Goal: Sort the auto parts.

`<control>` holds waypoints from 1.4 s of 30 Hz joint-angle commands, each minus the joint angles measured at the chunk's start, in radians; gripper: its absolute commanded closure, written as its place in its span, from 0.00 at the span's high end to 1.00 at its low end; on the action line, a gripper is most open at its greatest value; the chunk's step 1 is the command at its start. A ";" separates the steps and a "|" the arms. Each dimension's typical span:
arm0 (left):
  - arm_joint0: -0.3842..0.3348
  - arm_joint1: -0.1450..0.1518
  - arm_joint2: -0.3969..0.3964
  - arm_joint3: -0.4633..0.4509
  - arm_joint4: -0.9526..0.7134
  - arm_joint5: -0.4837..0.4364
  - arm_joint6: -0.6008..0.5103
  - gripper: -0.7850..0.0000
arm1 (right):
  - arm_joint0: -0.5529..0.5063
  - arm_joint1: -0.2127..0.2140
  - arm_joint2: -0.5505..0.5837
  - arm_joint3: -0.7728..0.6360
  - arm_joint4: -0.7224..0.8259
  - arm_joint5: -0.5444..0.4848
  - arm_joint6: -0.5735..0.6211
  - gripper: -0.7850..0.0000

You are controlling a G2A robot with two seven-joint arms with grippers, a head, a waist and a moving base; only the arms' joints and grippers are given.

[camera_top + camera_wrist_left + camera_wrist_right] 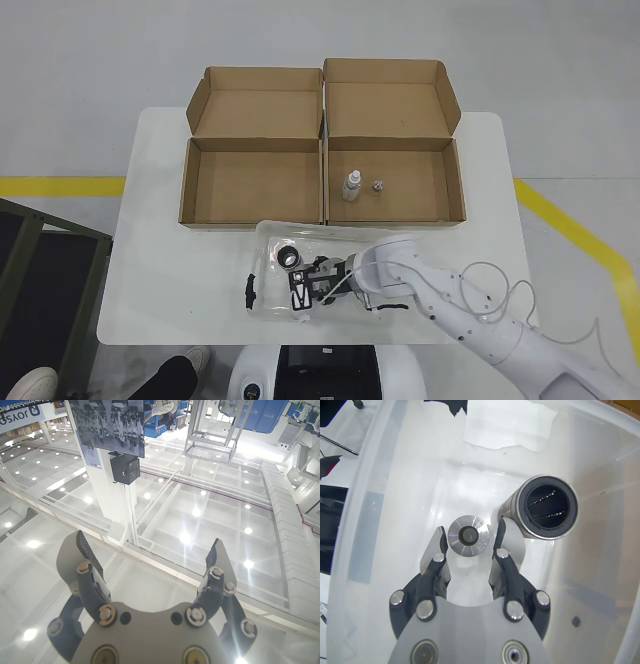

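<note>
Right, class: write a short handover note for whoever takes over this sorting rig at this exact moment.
Left gripper: open, holding nothing, pointed up at the ceiling.
Right gripper: open, down inside the clear bin, straddling a round metal part, not yet closed on it.
Also in the bin: a cylindrical bearing beside that part.
Done: a white bottle-shaped part and a small part lie in the right box.
Left to do: grasp the round part, then the bearing, and box them.
</note>
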 commanded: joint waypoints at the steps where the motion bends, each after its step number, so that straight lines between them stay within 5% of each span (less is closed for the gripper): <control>1: 0.000 0.000 0.000 0.000 0.000 0.000 0.000 1.00 | -0.002 -0.001 0.000 0.003 -0.005 -0.002 -0.003 0.46; 12: 0.000 0.000 0.000 0.000 0.000 0.000 0.000 1.00 | -0.010 -0.005 0.010 0.000 -0.012 -0.004 0.000 0.29; 21: 0.000 0.000 0.000 0.000 0.000 0.000 0.000 1.00 | -0.032 0.007 0.051 -0.052 0.019 -0.033 -0.001 0.00; 33: 0.000 0.000 0.000 0.000 0.000 0.000 0.000 1.00 | -0.089 0.048 0.170 -0.208 0.096 -0.108 -0.014 0.00; 42: 0.000 0.000 0.000 0.000 0.000 0.000 0.000 1.00 | -0.073 0.056 0.232 -0.194 0.180 -0.133 -0.084 0.00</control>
